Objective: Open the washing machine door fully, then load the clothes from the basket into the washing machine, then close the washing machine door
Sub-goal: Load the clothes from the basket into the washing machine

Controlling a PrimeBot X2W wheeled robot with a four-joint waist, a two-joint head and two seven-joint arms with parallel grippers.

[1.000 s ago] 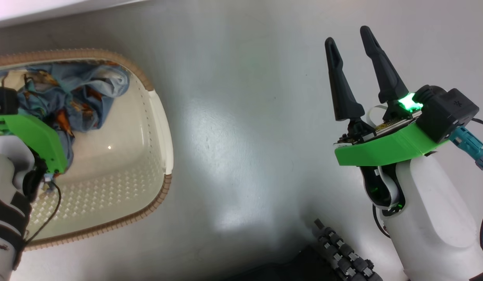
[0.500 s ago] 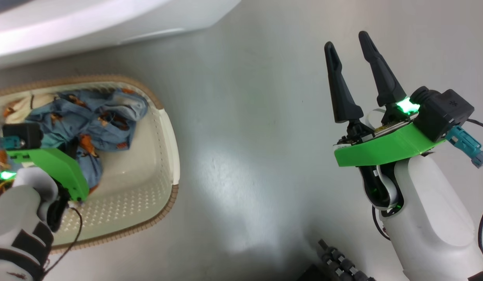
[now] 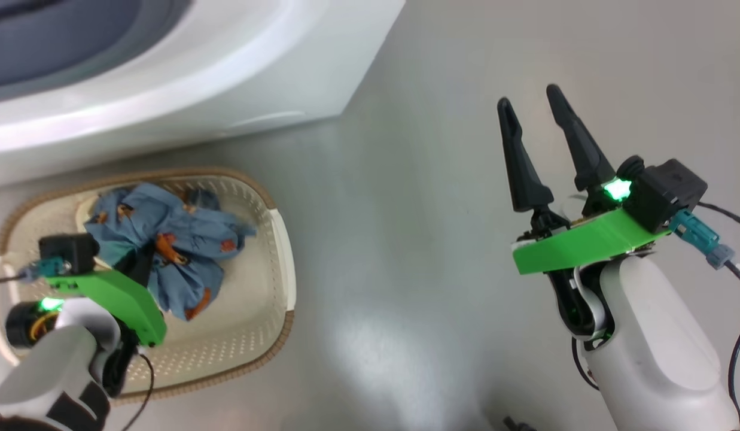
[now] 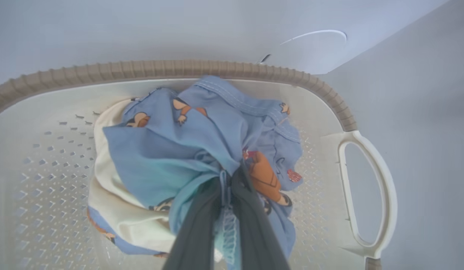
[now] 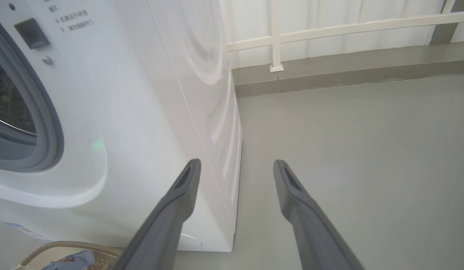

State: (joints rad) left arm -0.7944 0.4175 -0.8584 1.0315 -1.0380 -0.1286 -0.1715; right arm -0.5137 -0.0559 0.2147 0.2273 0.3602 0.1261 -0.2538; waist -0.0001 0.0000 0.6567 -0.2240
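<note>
Blue printed clothes [image 4: 201, 150] are lying bundled in the cream basket [image 4: 141, 71] just in front of the washing machine [image 5: 141, 93], the left gripper [image 4: 227, 177] pinching a fold of them between closed fingers while the right gripper [image 3: 528, 99] is hanging aside, fingers spread and empty. Judging by the uncovered grey gasket [image 5: 54, 140], the door is looking already opened, loading is only beginning and closing is waiting. Smooth grey floor [image 3: 405, 269] is gleaming under the lights, a pale railing [image 5: 329, 29] running along the far wall.

floor [image 3: 405, 209]: grey, glossy (light glare) | bkgd: white railing [image 5: 277, 37] w/ low kerb [image 5: 348, 71]
</note>
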